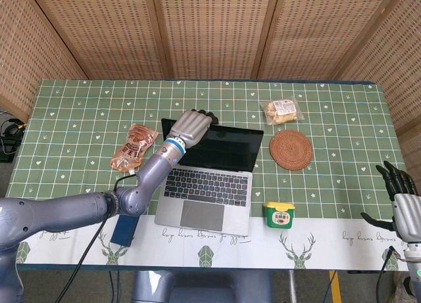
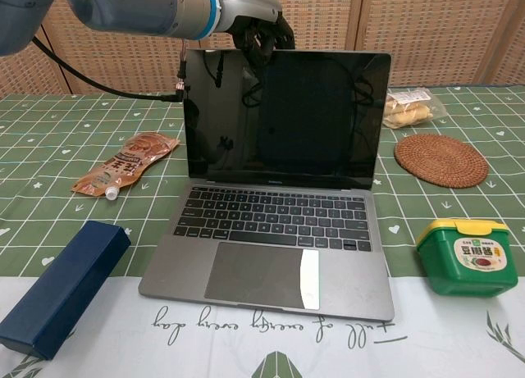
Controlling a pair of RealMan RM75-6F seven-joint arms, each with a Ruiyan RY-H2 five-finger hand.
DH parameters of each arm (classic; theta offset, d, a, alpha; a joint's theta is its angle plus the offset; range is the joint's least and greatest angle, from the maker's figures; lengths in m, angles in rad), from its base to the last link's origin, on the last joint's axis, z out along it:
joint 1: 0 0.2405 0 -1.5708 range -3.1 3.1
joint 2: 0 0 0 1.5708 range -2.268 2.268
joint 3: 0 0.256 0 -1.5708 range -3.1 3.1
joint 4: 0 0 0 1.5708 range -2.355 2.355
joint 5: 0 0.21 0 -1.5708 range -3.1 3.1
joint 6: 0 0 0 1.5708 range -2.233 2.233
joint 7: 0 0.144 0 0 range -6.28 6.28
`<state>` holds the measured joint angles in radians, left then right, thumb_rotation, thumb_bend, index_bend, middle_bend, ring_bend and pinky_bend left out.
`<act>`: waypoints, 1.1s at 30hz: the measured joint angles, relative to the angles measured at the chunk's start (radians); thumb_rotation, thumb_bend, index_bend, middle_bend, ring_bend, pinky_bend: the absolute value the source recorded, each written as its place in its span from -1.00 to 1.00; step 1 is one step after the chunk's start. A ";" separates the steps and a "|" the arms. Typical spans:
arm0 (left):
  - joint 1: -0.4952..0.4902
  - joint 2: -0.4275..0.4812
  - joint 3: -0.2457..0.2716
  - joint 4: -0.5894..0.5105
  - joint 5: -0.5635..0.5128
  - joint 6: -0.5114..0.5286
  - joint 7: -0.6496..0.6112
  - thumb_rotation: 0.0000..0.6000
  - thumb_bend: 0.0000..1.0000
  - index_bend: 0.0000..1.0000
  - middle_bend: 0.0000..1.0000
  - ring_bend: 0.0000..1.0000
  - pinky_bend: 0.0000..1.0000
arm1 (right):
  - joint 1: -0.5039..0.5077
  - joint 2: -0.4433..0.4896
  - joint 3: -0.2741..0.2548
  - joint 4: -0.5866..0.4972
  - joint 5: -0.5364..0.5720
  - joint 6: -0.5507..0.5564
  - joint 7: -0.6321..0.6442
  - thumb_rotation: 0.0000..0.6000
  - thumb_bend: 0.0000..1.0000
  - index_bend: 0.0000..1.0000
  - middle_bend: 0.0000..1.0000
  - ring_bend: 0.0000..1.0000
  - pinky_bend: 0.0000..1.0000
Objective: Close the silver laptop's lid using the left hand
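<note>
The silver laptop [image 1: 205, 179] [image 2: 279, 218] stands open at the middle of the table, its dark screen [image 2: 287, 116] close to upright and facing the front edge. My left hand [image 1: 191, 125] [image 2: 259, 30] is at the lid's top edge, left of its centre, with the fingers bent down behind the lid and touching it. The left forearm crosses above the laptop's left side. My right hand [image 1: 400, 199] hangs off the table's front right corner, fingers apart and empty; only the head view shows it.
An orange snack pouch [image 1: 133, 145] [image 2: 123, 165] and a dark blue box [image 1: 122, 231] [image 2: 61, 288] lie left of the laptop. To its right are a green tub [image 1: 279, 214] [image 2: 466, 257], a round woven coaster [image 1: 291, 149] [image 2: 440, 160] and a bagged pastry [image 1: 282, 111] [image 2: 408, 107].
</note>
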<state>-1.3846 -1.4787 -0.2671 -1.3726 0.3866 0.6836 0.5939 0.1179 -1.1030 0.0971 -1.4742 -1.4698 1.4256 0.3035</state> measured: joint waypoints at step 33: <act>0.208 0.280 0.187 -0.600 0.298 0.036 -0.203 1.00 1.00 -0.35 -0.51 -0.53 -0.45 | -0.015 0.009 -0.018 -0.041 -0.056 0.056 -0.033 1.00 -0.81 -1.00 -1.00 -1.00 -1.00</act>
<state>-1.1762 -1.1984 -0.0802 -1.9728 0.6848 0.7200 0.3904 0.1028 -1.0939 0.0795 -1.5148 -1.5256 1.4816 0.2710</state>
